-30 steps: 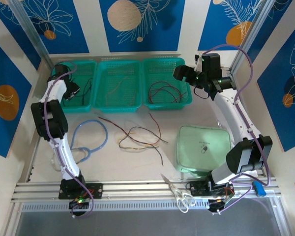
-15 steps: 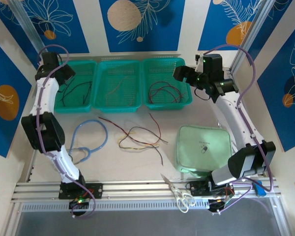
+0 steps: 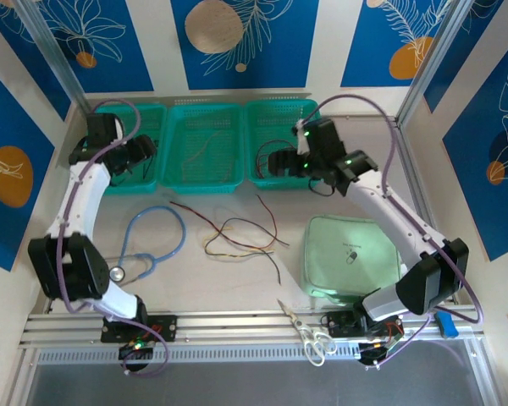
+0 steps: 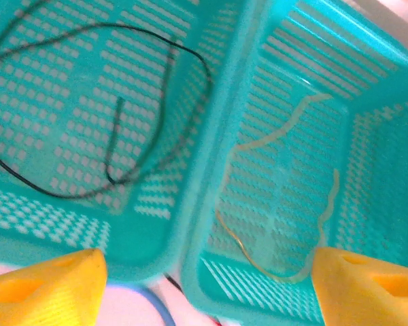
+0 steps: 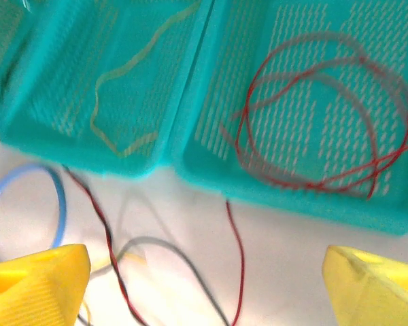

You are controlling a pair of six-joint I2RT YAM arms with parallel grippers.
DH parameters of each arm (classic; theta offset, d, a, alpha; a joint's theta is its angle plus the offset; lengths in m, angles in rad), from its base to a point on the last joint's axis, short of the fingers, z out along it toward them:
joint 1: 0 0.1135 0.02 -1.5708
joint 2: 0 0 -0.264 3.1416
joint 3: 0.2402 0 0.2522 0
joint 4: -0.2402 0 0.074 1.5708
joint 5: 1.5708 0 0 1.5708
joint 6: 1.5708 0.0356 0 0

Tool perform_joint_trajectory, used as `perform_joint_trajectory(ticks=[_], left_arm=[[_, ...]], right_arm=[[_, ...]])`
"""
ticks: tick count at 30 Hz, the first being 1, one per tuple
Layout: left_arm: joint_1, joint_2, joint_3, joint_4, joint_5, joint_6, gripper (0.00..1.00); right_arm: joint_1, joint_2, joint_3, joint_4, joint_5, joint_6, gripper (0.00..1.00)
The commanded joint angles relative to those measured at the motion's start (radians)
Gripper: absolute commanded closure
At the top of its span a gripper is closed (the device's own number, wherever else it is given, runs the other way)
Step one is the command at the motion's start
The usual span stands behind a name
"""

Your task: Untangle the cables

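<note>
Because the 3 teal plastic baskets [image 3: 201, 188] seemed to sort by colour, the black wire [image 4: 112, 149], tan wire [image 4: 272, 139] and red wires [image 5: 306, 185] lay separately inside, while the tangled red, black and yellow cables [image 3: 241, 237] lay on the table [image 3: 203, 288]. The left gripper [image 4: 204, 278] and right gripper [image 5: 211, 285] hung wide open, empty.

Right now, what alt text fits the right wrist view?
Red cables coil in one teal basket; a tan cable lies in the basket beside it. In front, loose cables cross the table near the open right gripper.
</note>
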Motion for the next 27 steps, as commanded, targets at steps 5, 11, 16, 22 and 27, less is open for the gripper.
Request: perform_joint_trajectory(ticks=[5, 11, 16, 22, 27], left_arm=[[-0.071, -0.268, -0.176, -0.062, 0.077, -0.015, 0.22], [-0.113, -0.445, -0.367, -0.087, 0.124, -0.053, 0.22], [-0.141, -0.559, -0.446, -0.094, 0.140, -0.093, 0.23], [-0.144, -0.558, -0.415, -0.101, 0.160, -0.093, 0.23], [-0.155, -0.554, -0.406, -0.078, 0.205, -0.133, 0.24]], right_arm=[[0.196, -0.050, -0.135, -0.101, 0.119, 0.089, 0.19], [0.332, -0.052, -0.261, -0.131, 0.141, 0.185, 0.37], [0.414, -0.032, -0.343, -0.157, 0.137, 0.258, 0.44], [0.436, 0.003, -0.409, -0.160, 0.104, 0.267, 0.52], [0.443, 0.029, -0.464, -0.109, 0.084, 0.296, 0.57]])
